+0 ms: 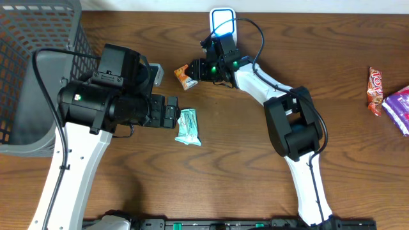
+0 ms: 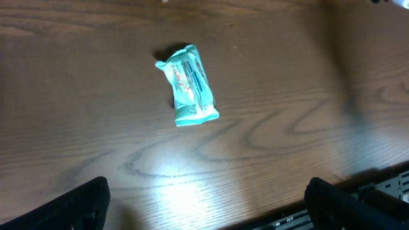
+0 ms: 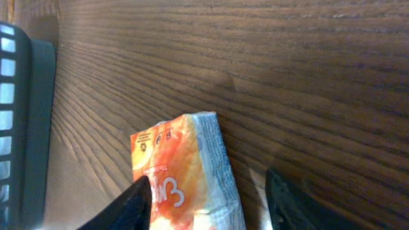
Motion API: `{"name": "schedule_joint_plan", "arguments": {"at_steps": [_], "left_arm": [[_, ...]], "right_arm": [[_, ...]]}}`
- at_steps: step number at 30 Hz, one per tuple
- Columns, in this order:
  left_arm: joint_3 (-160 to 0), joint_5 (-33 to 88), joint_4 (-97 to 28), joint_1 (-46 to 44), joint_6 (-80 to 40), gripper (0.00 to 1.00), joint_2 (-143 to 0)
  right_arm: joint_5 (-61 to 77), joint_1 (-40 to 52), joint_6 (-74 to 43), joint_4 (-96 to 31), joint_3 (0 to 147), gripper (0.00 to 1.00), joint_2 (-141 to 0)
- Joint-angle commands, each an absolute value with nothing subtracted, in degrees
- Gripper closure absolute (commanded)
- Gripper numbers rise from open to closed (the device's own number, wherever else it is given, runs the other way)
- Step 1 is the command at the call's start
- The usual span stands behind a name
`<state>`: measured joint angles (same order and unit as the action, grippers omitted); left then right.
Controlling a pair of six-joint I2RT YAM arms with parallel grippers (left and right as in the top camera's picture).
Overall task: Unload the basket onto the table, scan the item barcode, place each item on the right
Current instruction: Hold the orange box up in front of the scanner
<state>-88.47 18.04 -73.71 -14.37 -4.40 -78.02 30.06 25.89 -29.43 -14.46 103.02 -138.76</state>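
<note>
Two end effectors are mine. The left end effector (image 2: pixel 208 201) hangs spread wide over the counter (image 2: pixel 307 76), and the teal packet (image 2: pixel 187 85) lies flat ahead of it, untouched. My right end effector (image 3: pixel 208 207) straddles the orange packet (image 3: pixel 182 172), near the white blue-lit device (image 1: pixel 222 22). One finger (image 3: pixel 135 204) touches the wrapper, but I cannot tell whether the pair truly pinches it.

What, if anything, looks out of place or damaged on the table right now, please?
Nothing stands out. The teal packet lies flat on the table, slightly crumpled at its ends; the orange packet rests between the fingers of the right end effector; nothing is spilled.
</note>
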Motion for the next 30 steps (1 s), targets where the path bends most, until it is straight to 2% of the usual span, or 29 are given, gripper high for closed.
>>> {"name": "schedule_joint_plan", "arguments": {"at_steps": [1, 8, 9, 12, 17, 25, 30], "left_arm": [[-88.23, 17.87, -73.97, -14.44, -3.64, 0.02, -78.24], [-88.23, 17.87, -73.97, -14.44, -3.64, 0.02, -78.24], [-88.23, 17.87, -73.97, -14.44, -3.64, 0.02, -78.24], [-88.23, 17.87, -73.97, -14.44, -3.64, 0.02, -78.24], [-88.23, 17.87, -73.97, -14.44, -3.64, 0.02, -78.24], [-88.23, 17.87, -73.97, -14.44, -3.64, 0.02, -78.24], [-88.23, 17.87, -73.95, -14.44, -3.64, 0.02, -78.24]], "right_arm": [[32.69, 26.65, -28.6, -14.96, 103.37, 0.54, -139.22], [30.7, 29.02, -27.11, -17.41, 103.37, 0.57, -139.22], [29.34, 29.28, -27.11, -18.2, 103.37, 0.65, -139.22], [24.14, 29.95, -27.16, -21.45, 103.37, 0.99, -139.22], [27.79, 29.28, -26.92, -22.09, 103.39, 0.99, -138.8], [51.79, 22.02, -27.42, -14.17, 103.42, 0.99, -134.41], [43.75, 18.76, -25.96, -15.97, 103.42, 0.99, -128.66]]}}
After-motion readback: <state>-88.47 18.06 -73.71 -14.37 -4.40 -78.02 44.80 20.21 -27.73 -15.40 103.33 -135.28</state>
